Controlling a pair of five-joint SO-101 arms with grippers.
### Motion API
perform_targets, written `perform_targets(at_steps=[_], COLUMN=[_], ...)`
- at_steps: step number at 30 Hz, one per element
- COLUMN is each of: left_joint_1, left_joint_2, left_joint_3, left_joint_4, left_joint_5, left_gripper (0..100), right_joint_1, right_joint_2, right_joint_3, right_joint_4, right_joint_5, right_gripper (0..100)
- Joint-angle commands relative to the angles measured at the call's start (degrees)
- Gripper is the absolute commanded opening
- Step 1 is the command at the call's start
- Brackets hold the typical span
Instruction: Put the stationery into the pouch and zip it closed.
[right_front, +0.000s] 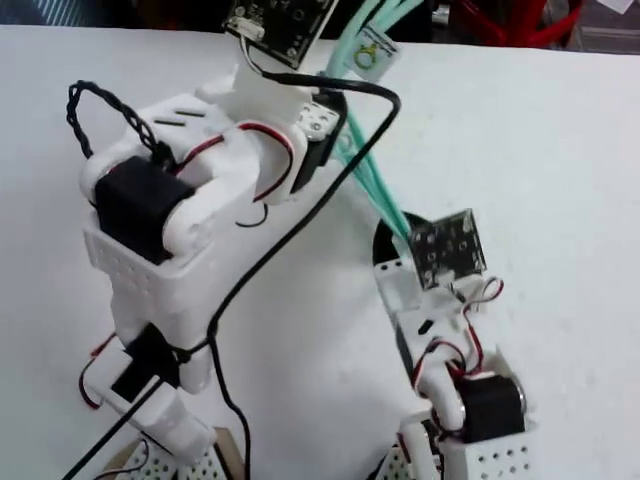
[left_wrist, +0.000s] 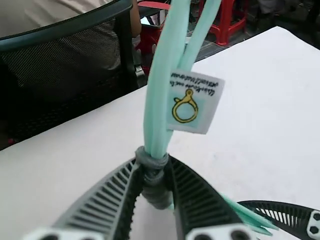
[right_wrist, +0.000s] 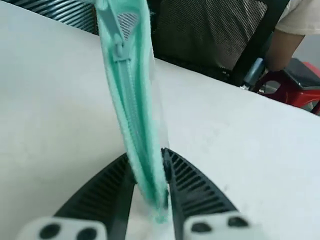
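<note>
- The mint pouch (right_wrist: 132, 110) was stretched in a long narrow line between the two hands, above the white tabletop (right_front: 540, 150).
- The left hand (left_wrist: 153, 167) was closed on the pouch's end. Its ribbed fingers (left_wrist: 110, 192) pinched a grey band (left_wrist: 152, 161) where the mint strips gathered.
- A small square tag (left_wrist: 194, 102) with a yellow clasp drawn on it hung from those strips just past the left hand's fingertips.
- The right hand (right_wrist: 147, 157) was clamped on the other end of the pouch, with the zip's teeth running straight out from between its fingers.
- The zip pull (right_wrist: 118, 50) sat well along the pouch, away from the right hand.
- From above, the left arm (right_front: 160, 220) bulked over the left half of the tabletop, while the right arm (right_front: 450, 330) stood lower and to the right.
- A black cable (right_front: 300, 230) sagged from the left arm across the gap between the arms, passing near the pouch.
- The widest bare stretch of tabletop lay to the right of the pouch and ran out to the right edge of the high view.
- The tabletop's far edge lay just beyond the tag, so the pouch's upper end was close to it.
- A black mesh chair (left_wrist: 65, 55) stood right against that edge, and a red stool (left_wrist: 230, 20) stood beside it.
</note>
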Motion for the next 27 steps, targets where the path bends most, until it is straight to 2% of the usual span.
perform_targets(at_steps=[1, 8, 12, 15, 20, 27], left_joint_1=[-4.4, -9.4, -13.2, -16.1, -20.0, -24.5], left_joint_2=[-2.2, -2.2, -2.2, -2.2, -2.5, -2.7], left_joint_3=[1.2, 12.5, 20.0, 25.8, 33.1, 34.8], left_joint_4=[-0.7, -8.3, -15.4, -21.5, -30.2, -33.7], left_joint_5=[0.4, 0.7, 6.0, 8.9, 10.0, 10.1], left_gripper=[2, 2, 2, 2, 2, 2], right_joint_1=[2.6, 2.6, 4.6, 8.6, 9.6, 9.9], right_joint_2=[5.1, 2.9, 1.7, 1.9, 2.0, 1.7], right_joint_3=[-0.6, -0.9, -0.6, -0.6, -0.3, 3.3], right_joint_4=[0.0, 2.9, 4.0, 3.8, 3.6, -0.3], right_joint_5=[-1.1, -1.2, -1.3, -5.2, -5.5, -5.5], right_gripper=[1.8, 1.8, 1.8, 1.8, 1.8, 1.8])
